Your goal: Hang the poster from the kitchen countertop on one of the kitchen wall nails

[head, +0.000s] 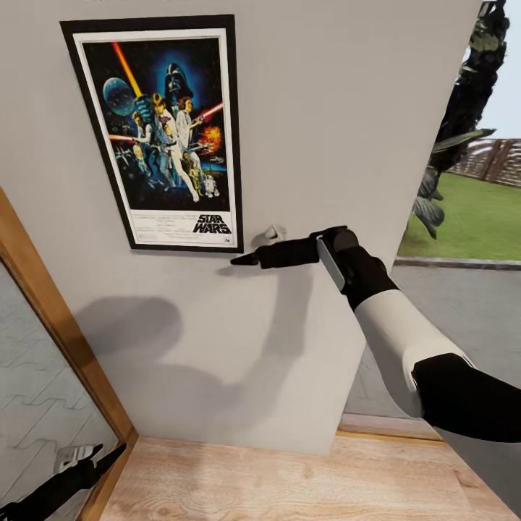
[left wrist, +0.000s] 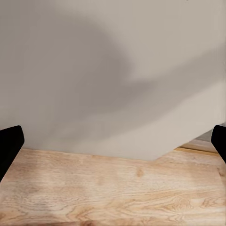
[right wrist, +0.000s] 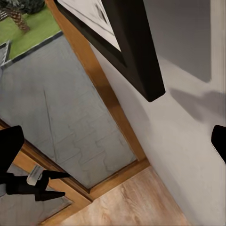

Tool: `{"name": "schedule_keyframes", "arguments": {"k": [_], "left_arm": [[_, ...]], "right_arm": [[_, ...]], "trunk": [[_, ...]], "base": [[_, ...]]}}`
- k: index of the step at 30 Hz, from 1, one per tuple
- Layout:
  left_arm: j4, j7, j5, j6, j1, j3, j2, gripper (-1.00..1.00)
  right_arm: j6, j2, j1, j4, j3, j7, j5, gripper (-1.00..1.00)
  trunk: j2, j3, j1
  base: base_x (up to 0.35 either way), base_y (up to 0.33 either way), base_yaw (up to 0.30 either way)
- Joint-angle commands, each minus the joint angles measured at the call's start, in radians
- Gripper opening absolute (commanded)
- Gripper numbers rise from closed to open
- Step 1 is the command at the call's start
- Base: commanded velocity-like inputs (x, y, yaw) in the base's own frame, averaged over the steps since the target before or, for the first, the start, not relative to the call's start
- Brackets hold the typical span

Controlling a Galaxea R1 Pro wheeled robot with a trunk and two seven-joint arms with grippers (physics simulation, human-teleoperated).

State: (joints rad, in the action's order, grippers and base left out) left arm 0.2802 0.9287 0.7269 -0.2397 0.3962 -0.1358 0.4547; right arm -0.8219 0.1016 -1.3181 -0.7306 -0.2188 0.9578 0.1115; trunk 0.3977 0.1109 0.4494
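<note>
The poster (head: 163, 130) hangs flat on the light-grey wall (head: 333, 130), upright in its thin black frame, with the STAR WARS logo at the bottom. My right gripper (head: 250, 253) is open just below and to the right of the poster's lower right corner, apart from it. That black corner (right wrist: 136, 56) lies ahead of the wide-spread fingers in the right wrist view. My left gripper (head: 90, 459) hangs low by the floor, open and empty, facing the wall's base (left wrist: 113, 94). The nails and the kitchen countertop are out of view.
A wood-framed glass door (head: 51, 318) stands to the left of the wall. Light wooden flooring (head: 289, 485) runs below. To the right the wall ends at an opening onto paving, a dark plant (head: 463, 108) and a lawn (head: 477, 217).
</note>
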Motion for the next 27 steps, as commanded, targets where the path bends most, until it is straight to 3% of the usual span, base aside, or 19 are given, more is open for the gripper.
{"name": "schedule_keyframes", "arguments": {"k": [1, 13, 21, 27], "left_arm": [[-0.001, 0.001, 0.008, -0.006, 0.001, -0.008, 0.001, 1.00], [0.000, 0.001, 0.008, -0.006, 0.001, -0.008, 0.001, 1.00], [-0.001, 0.001, 0.008, -0.006, 0.001, -0.008, 0.001, 1.00], [-0.001, 0.002, 0.008, -0.006, 0.001, -0.008, 0.001, 1.00]], "right_arm": [[-0.008, 0.000, -0.001, 0.001, -0.002, -0.005, 0.010, 1.00], [-0.008, 0.000, -0.001, 0.002, -0.001, -0.007, 0.010, 1.00], [0.009, 0.000, -0.001, -0.003, 0.001, -0.004, 0.016, 1.00], [0.018, -0.003, 0.003, -0.008, 0.001, 0.006, 0.067, 1.00]], "trunk": [[0.002, 0.002, 0.001], [0.002, 0.002, 0.001], [0.002, 0.002, 0.001], [0.002, 0.002, 0.001]], "base": [[0.000, 0.000, 0.000], [-0.024, 0.000, 0.000], [-0.282, 0.000, 0.000], [-0.331, 0.000, 0.000]]}}
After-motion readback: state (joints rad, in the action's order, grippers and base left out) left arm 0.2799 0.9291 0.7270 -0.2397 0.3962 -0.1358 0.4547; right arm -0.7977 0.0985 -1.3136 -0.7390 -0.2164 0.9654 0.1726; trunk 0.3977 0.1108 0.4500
